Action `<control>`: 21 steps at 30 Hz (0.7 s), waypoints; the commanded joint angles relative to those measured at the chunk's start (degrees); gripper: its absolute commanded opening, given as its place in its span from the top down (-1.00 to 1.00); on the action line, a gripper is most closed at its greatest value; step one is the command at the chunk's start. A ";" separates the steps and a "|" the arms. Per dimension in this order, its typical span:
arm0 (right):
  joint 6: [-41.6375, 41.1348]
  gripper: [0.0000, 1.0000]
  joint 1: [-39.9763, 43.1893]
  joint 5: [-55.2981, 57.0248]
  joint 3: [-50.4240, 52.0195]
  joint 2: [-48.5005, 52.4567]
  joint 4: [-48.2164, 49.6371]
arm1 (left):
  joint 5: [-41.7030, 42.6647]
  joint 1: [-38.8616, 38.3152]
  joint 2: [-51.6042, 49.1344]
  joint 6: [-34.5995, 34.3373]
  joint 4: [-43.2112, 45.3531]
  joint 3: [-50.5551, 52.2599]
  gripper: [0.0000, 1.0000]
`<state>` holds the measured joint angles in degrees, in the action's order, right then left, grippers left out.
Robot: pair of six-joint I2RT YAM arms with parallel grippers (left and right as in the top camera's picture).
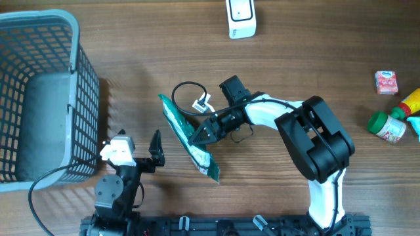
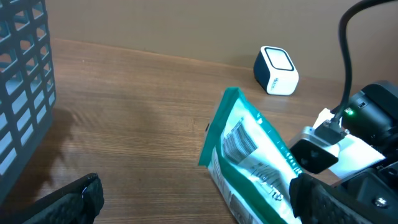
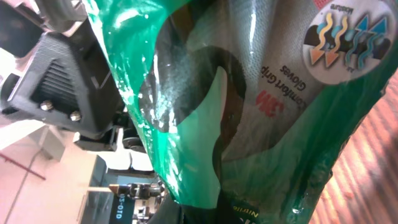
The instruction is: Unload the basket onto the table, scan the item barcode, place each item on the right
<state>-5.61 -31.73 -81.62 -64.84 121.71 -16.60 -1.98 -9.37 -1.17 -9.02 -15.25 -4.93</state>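
A green glove packet [image 1: 186, 133] is held tilted above the table near its middle, with my right gripper [image 1: 201, 134] shut on its right edge. In the left wrist view the packet [image 2: 255, 162] turns its white back and a barcode [image 2: 239, 142] toward the camera. The right wrist view is filled by the packet's [image 3: 249, 93] green front, which hides most of that gripper [image 3: 211, 208]. A white scanner [image 1: 241, 18] stands at the far edge, also seen in the left wrist view [image 2: 277, 70]. My left gripper [image 1: 139, 142] is open and empty, raised at the front left [image 2: 202, 211].
A grey mesh basket [image 1: 82, 85] fills the left side, its wall close to the left arm [image 2: 25, 81]. At the right edge lie a pink packet [image 1: 386, 82], a green-capped bottle [image 1: 386, 126] and a yellow bottle [image 1: 410, 101]. A black cable [image 1: 187, 88] loops behind the packet.
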 commanded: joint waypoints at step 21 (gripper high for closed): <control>-4.83 -0.15 12.31 32.15 0.07 1.62 -10.49 | 0.48 0.22 0.24 1.11 0.07 0.22 -1.00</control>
<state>-10.66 -21.74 -59.40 -65.34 121.60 -26.37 -1.98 -9.34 -1.17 -9.02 -15.22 -4.93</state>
